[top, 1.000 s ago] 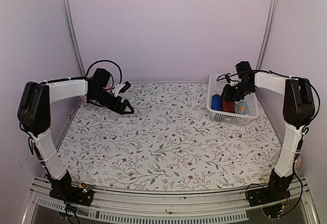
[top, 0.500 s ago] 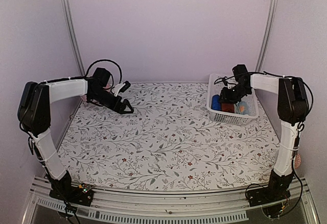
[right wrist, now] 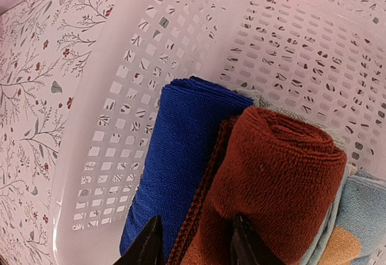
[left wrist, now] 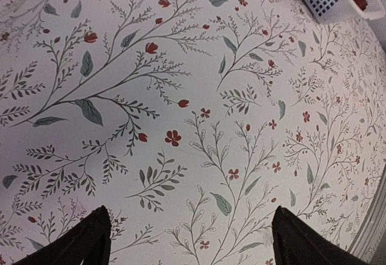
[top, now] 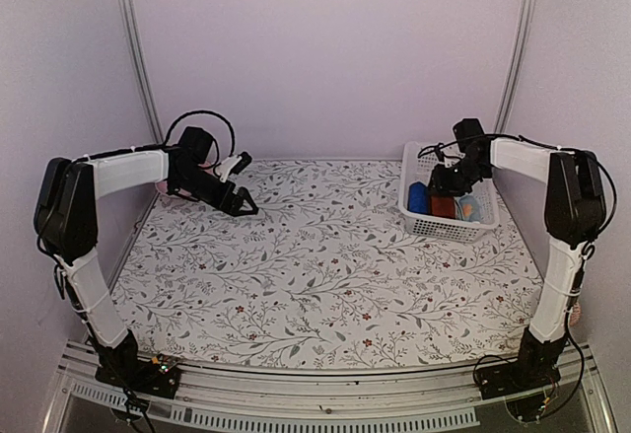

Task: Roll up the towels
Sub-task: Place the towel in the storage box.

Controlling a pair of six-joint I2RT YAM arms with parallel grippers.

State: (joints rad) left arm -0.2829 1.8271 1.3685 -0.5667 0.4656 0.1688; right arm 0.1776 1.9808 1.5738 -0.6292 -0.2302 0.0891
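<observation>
1. All three towels sit in the white basket [right wrist: 289,47] at the far right of the table. The maroon towel [right wrist: 277,180] is a thick roll. The light-blue towel [right wrist: 359,210], with its orange-pink patch, is wedged against the maroon one's far side. A dark-blue roll [right wrist: 181,150] lies on the other side, touching.
2. The right gripper [right wrist: 196,236] is over the basket with a narrow gap between its fingers. The tips straddle the maroon towel's darker edge, beside the blue roll. It shows no clear hold, and whether it touches can't be told.
3. The left gripper [left wrist: 190,223] is spread wide and holds nothing. It hangs over the floral table covering [left wrist: 181,96], well apart from the basket.
4. Handling, as a judgement: the cloth is looped pile, so soft, light, limp and not fragile. It should be grippy rather than slippery.
5. Pinching only an outer layer would likely unwind the roll.
6. To lift it intact, the fingers should go across the roll's full thickness near mid-length.
7. To unroll it, the loose edge is the place to take hold.
8. The packing is tight, so neighbouring rolls may drag along.
</observation>
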